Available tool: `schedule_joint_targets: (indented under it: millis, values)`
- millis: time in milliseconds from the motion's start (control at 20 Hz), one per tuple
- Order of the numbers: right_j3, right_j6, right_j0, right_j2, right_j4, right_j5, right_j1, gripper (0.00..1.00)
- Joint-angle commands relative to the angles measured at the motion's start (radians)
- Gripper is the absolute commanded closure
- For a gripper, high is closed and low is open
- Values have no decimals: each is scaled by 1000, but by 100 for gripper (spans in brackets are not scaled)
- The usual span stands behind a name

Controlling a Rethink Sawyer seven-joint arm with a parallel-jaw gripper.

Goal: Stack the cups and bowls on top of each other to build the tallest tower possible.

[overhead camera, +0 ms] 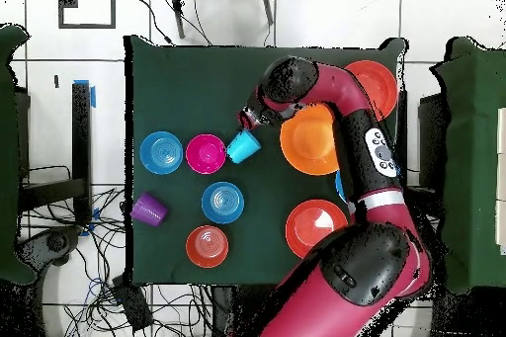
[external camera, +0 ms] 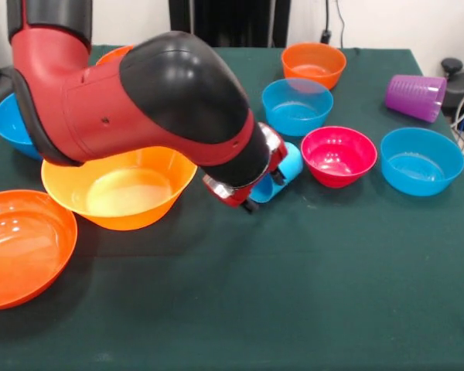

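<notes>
All bowls sit empty, while the tool [external camera: 264, 188] grips the tilted light blue cup [external camera: 282, 175].

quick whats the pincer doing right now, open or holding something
Pincer: at the light blue cup, which lies tipped on its side beside the pink bowl; looks closed on the cup, though the arm hides most of the grip.

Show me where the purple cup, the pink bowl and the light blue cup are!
purple cup [external camera: 415, 97], front view, on its ribbed side; it lies tipped over.
pink bowl [external camera: 339, 154], front view, on its inside bottom.
light blue cup [overhead camera: 243, 146], overhead view, on its outer wall, by the gripper.
</notes>
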Motion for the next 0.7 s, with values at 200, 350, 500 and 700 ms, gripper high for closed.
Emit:
schedule_joint_targets:
  millis: [200, 350, 500, 700]
  values:
    - [18, -328, -19, -75, -71, 83, -41, 0]
    - [15, -341, -17, -82, -87, 89, -38, 0]
    - [24, -336, -24, -83, -84, 83, -30, 0]
    - [34, -301, -10, -74, -70, 64, -12, 0]
